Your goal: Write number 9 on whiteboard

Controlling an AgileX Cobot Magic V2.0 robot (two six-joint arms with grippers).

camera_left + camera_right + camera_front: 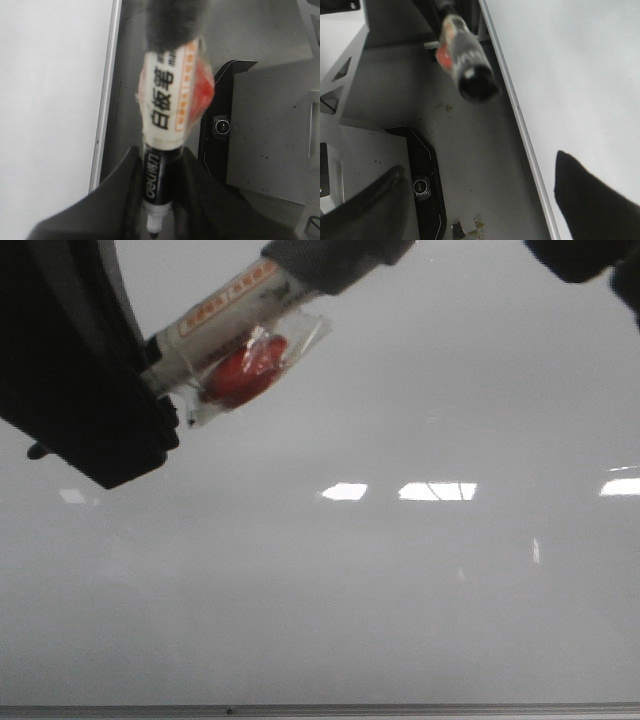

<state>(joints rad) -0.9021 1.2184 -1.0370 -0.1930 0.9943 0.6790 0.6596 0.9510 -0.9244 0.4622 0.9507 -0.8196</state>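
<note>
The whiteboard (400, 590) fills the front view as a glossy pale surface with a thin grey edge strip (320, 709) along the bottom. No number 9 shows on it. My left gripper (150, 390) hangs over the board's upper left, shut on a whiteboard marker (225, 310) with a red piece in clear plastic (245, 370) taped to it. In the left wrist view the marker (167, 105) stands between the dark fingers (120, 200), tip clear of the board (50, 100). My right gripper (480, 200) is open and empty beside the board's edge (520, 120).
A black device with a round lens (422, 187) lies on the grey base beside the board, also in the left wrist view (220, 127). Bright rectangular light reflections (437, 491) sit across the board's middle. Small debris (470, 230) lies on the base.
</note>
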